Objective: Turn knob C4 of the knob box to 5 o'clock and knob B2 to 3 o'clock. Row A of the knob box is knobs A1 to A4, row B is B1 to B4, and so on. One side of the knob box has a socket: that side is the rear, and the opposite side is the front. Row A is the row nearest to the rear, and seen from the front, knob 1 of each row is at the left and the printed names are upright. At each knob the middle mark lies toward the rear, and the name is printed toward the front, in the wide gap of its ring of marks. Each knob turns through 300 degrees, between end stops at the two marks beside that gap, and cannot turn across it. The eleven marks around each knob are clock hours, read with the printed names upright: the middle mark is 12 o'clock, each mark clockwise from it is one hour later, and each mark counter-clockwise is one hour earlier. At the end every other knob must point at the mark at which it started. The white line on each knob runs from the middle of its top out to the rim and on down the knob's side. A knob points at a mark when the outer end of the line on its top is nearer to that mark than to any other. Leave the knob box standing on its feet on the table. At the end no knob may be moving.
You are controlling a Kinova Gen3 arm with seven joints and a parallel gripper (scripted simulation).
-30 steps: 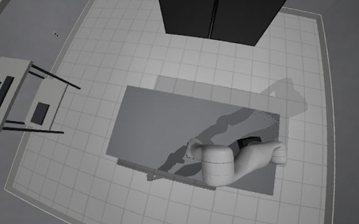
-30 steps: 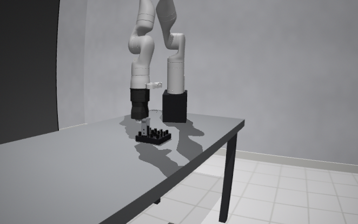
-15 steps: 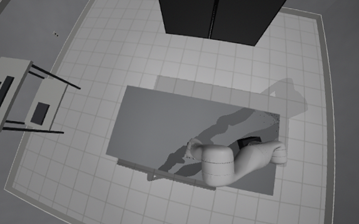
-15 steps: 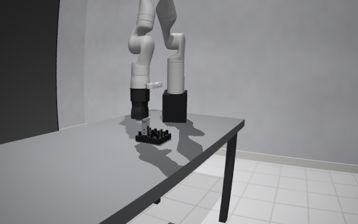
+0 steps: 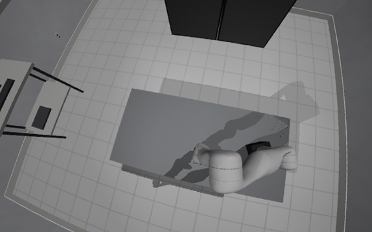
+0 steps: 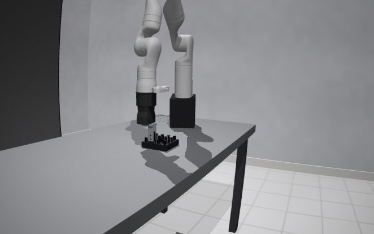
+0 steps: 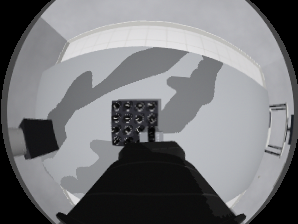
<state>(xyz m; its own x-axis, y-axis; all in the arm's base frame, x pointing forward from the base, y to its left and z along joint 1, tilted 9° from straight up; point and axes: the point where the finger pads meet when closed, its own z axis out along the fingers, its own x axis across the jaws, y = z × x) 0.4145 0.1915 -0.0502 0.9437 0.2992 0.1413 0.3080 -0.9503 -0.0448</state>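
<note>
Black knob box (image 6: 161, 144) (knobs upright) stands flat on grey table (image 6: 85, 169).
</note>
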